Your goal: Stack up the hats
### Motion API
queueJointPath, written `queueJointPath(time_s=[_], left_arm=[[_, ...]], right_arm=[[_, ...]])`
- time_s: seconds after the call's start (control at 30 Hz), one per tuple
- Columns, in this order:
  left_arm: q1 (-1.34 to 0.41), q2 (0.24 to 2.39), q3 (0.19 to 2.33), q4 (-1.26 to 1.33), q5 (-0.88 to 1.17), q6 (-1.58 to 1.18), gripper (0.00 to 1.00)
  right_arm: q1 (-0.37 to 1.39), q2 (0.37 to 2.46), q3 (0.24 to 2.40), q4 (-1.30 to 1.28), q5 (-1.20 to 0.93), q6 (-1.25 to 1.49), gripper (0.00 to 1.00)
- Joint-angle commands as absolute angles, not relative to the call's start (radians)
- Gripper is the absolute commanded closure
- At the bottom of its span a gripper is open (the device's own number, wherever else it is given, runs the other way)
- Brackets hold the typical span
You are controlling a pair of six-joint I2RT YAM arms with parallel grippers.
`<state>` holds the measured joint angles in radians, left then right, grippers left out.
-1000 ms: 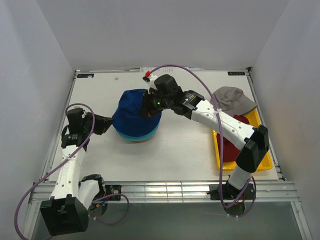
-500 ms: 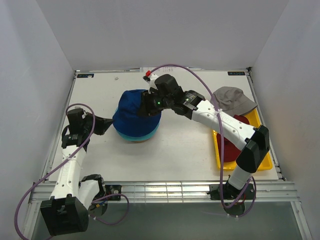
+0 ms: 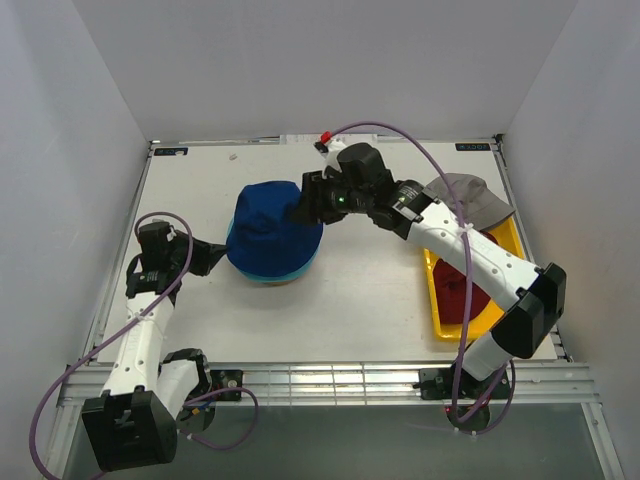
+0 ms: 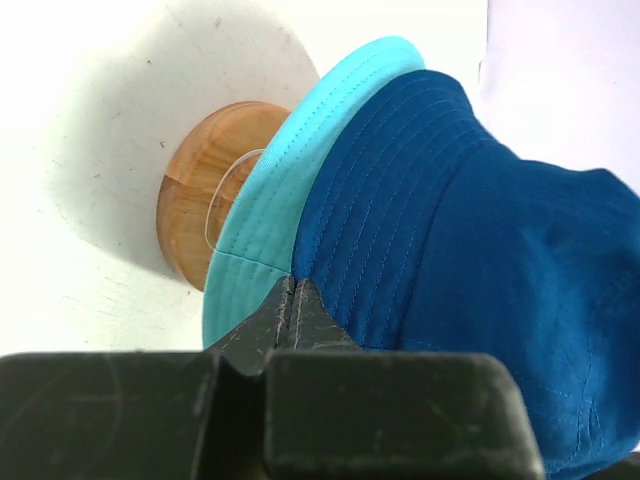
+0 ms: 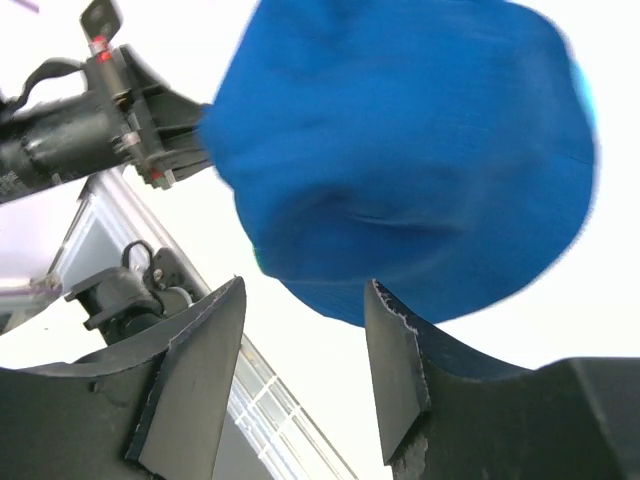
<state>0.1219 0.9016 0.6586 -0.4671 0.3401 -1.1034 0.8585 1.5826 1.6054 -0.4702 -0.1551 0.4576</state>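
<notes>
Black fingers of the right tool [image 5: 303,300] stand wide apart with nothing between them, poised just beside the crown of the navy blue fabric bucket hat [image 3: 272,225]. The left tool [image 4: 290,295] is closed to a point, its tips against the brim edge where navy meets the teal fabric bucket hat [image 4: 265,235] underneath; whether it nips any cloth I cannot tell. Those two hats sit one over the other on the round-topped wooden stand [image 4: 205,195] at mid bench [image 3: 380,290]. No white hat shows anywhere. Well apart on the right, the grey floppy hat [image 3: 462,195] lies at the far end of the flat yellow tray [image 3: 437,322] and the dark red hat [image 3: 458,295] lies in it. By my reading at least two hats are stacked and two are left to fetch.
</notes>
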Motion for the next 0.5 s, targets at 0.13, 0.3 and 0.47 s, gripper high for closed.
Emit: queueJointPath(time_s=[0.13,0.3,0.47], left_arm=[[0.129,0.897,0.641,-0.469,0.316,-1.074,1.0],[0.129,0.9,0.64,-0.471,0.311,-1.069,1.0],[0.129,0.904,0.638,-0.471,0.307,-1.066,1.0]], right_arm=[[0.68,1.483,1.423,-0.352,-0.312,0.526,0.45],[0.583,1.485,1.321,-0.25,-0.431,0.574,0.46],[0.517,1.542,1.26,-0.134,-0.541,0.643,0.48]])
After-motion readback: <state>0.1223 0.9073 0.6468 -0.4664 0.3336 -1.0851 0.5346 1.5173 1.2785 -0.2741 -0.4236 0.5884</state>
